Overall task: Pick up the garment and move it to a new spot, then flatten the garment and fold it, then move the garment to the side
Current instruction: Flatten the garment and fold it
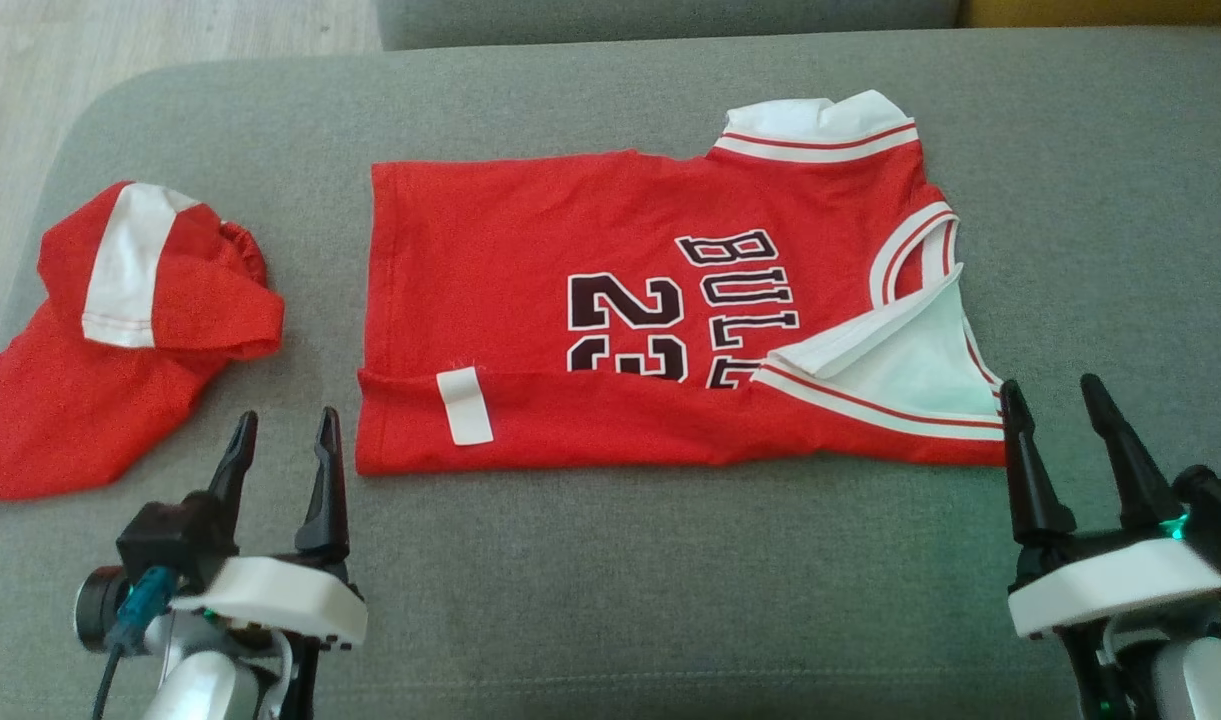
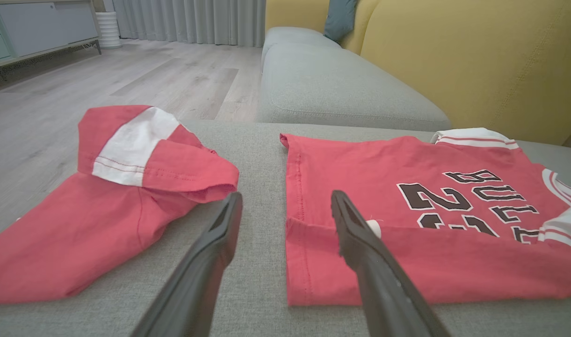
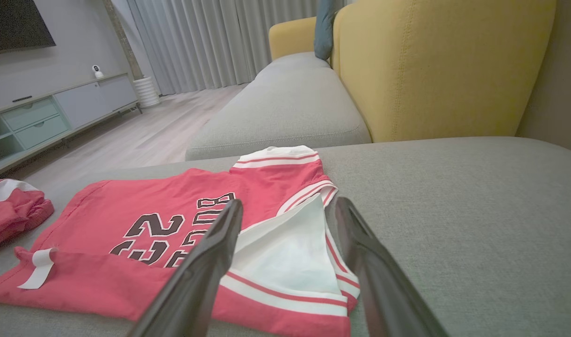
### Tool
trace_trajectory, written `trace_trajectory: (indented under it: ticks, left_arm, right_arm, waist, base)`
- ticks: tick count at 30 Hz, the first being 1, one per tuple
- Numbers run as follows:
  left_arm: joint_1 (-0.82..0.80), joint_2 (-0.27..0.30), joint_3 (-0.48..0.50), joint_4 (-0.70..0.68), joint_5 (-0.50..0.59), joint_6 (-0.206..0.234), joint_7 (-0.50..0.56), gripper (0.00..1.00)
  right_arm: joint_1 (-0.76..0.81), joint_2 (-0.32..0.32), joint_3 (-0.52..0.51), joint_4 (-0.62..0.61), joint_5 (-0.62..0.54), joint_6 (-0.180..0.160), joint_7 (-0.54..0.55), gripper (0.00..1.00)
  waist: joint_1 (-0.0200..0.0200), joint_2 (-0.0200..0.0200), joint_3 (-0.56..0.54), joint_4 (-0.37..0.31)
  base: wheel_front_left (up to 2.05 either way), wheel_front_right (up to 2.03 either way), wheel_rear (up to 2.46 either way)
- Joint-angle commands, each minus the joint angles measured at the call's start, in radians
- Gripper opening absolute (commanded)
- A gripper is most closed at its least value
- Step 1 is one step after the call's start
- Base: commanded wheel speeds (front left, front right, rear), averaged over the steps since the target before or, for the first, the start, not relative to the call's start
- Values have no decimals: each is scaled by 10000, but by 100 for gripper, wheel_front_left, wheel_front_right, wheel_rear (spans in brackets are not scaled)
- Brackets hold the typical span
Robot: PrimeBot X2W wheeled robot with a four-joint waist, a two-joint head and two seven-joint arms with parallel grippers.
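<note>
Soft, even daylight fills all three views and is brightest at the pale curtains [image 3: 210, 42] in the upper part of the right wrist view. Shadows are faint: a thin soft line under the lower edge of the jersey [image 1: 590, 300]. The head view is slightly grainy, its red saturated. Both wrist views look washed and pinkish, bowed at the edges. The fingers [image 2: 205, 271] of the left pincer [image 2: 286, 194] blur toward the bottom edge.

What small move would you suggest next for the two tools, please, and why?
Probably ease the left tool and right tool forward onto the near corners of the jersey. It lies flat with its near edge folded over, and both tools stand open and empty close by those corners.
</note>
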Motion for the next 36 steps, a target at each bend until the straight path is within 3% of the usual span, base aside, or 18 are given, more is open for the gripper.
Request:
trace_trajectory:
  ticks: [1, 8, 15, 23, 33, 34, 35, 36]
  left_arm:
    - [-305, 126, 365, -388, 86, 59, -120, 100]
    - [-527, 140, 193, -164, 180, -110, -90, 100]
    - [-1321, 36, -146, 743, -87, -744, 233, 100]
    - [-2471, -303, -467, 2914, -840, -1674, 1322, 100]
    - [-3107, -471, -588, 4124, -1636, -2211, 2617, 100]
    - [-3129, -469, -617, 4164, -1695, -2260, 2703, 97]
    - [-3150, -448, -665, 4185, -1710, -2300, 2757, 62]
    - [-3165, -423, -706, 4190, -1714, -2331, 2778, 21]
  right_arm:
    - [-136, -77, 113, -464, -95, 39, 37, 100]
    - [-201, -116, 47, -526, -116, 39, 357, 100]
    - [-697, -456, -35, 360, 64, 39, 868, 100]
    - [-1580, -546, -231, 1744, 395, 39, 2408, 100]
    - [-2059, -312, -493, 2402, 733, 39, 4191, 100]
    - [-2088, -300, -481, 2402, 774, 39, 4304, 69]
    - [-2107, -296, -479, 2387, 795, 39, 4360, 31]
    - [-2112, -267, -482, 2391, 872, 39, 4458, 0]
  waist:
    - [1, -1, -22, -10]
    - [1, -1, 74, 44]
    - [1, -1, 395, 128]
    - [1, -1, 931, 197]
    - [1, -1, 1185, 247]
    - [1, -1, 1190, 245]
    - [1, -1, 1189, 246]
    - [1, -1, 1191, 248]
  base:
    - [0, 0, 0]
    - [0, 0, 0]
    - [0, 0, 0]
    - [0, 0, 0]
    - [0, 0, 0]
    - [0, 0, 0]
    - [0, 0, 0]
    - [0, 0, 0]
